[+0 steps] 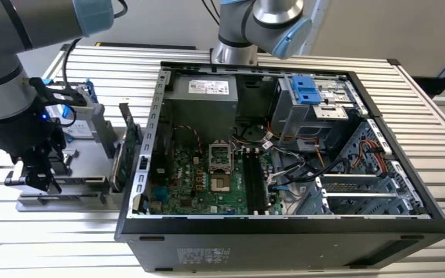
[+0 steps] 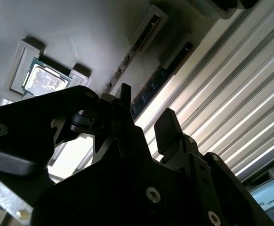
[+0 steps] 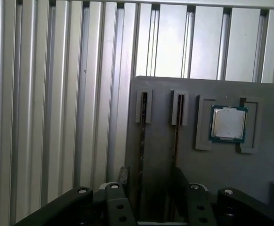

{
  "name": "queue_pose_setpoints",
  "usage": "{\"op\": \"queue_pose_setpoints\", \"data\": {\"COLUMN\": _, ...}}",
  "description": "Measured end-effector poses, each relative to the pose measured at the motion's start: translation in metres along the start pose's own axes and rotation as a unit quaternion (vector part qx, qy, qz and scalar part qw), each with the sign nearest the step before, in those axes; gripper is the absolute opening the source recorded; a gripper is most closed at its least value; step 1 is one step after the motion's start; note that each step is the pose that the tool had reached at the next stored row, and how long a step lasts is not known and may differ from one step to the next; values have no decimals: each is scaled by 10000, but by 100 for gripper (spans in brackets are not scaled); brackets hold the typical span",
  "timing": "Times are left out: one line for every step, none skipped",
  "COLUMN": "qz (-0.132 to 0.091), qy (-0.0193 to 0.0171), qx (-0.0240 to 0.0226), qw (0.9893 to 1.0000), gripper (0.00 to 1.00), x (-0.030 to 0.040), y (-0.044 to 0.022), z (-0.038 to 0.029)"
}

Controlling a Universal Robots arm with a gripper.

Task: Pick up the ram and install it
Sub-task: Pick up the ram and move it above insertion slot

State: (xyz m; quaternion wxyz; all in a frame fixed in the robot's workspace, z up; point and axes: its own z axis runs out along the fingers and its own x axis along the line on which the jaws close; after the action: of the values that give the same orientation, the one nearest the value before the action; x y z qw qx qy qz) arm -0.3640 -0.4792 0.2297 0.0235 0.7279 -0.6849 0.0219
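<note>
Ram edge-up, slotted in tray — pincer spread astride

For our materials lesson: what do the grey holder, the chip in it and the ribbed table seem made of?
The grey holder looks matte, likely plastic. The chip has a shiny metal lid, green board edge. The table shows ribbed silvery slats, probably aluminium.

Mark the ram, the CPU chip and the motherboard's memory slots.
ram (image 2: 149, 90): second wrist view, middle of its blue edge.
CPU chip (image 3: 228, 123): first wrist view, centre of its metal lid.
memory slots (image 1: 254, 182): exterior view, middle of the black slots.
</note>
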Motion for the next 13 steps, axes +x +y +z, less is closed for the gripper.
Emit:
{"op": "queue_pose_setpoints", "data": {"qz": -1, "qy": 0, "qx": 1, "qw": 10000, "gripper": 100, "x": 2, "y": 0, "z": 5}}
{"op": "queue_pose_setpoints", "data": {"qz": -2, "qy": -1, "qx": 1, "qw": 10000, "gripper": 100, "x": 4, "y": 0, "z": 10}}
{"op": "queue_pose_setpoints", "data": {"qz": -4, "qy": 0, "qx": 1, "qw": 10000, "gripper": 100, "x": 6, "y": 1, "z": 14}}
{"op": "queue_pose_setpoints", "data": {"qz": -5, "qy": 0, "qx": 0, "qw": 10000, "gripper": 100, "x": 8, "y": 2, "z": 19}}
{"op": "queue_pose_setpoints", "data": {"qz": -7, "qy": 0, "qx": 0, "qw": 10000, "gripper": 100, "x": 10, "y": 2, "z": 24}}
{"op": "queue_pose_setpoints", "data": {"qz": -9, "qy": 0, "qx": 0, "qw": 10000, "gripper": 100, "x": 12, "y": 2, "z": 30}}
{"op": "queue_pose_setpoints", "data": {"qz": -11, "qy": 0, "qx": 1, "qw": 10000, "gripper": 100, "x": 15, "y": 3, "z": 35}}
{"op": "queue_pose_setpoints", "data": {"qz": -13, "qy": 0, "qx": 1, "qw": 10000, "gripper": 100, "x": 16, "y": 3, "z": 41}}
{"op": "queue_pose_setpoints", "data": {"qz": -16, "qy": 0, "qx": 1, "qw": 10000, "gripper": 100, "x": 17, "y": 4, "z": 45}}
{"op": "queue_pose_setpoints", "data": {"qz": -19, "qy": 0, "qx": 0, "qw": 10000, "gripper": 100, "x": 17, "y": 4, "z": 50}}
{"op": "queue_pose_setpoints", "data": {"qz": -23, "qy": 0, "qx": 1, "qw": 10000, "gripper": 100, "x": 17, "y": 5, "z": 56}}
{"op": "queue_pose_setpoints", "data": {"qz": -27, "qy": 0, "qx": 2, "qw": 10000, "gripper": 100, "x": 17, "y": 6, "z": 62}}
{"op": "queue_pose_setpoints", "data": {"qz": -32, "qy": 0, "qx": 2, "qw": 10000, "gripper": 100, "x": 17, "y": 6, "z": 67}}
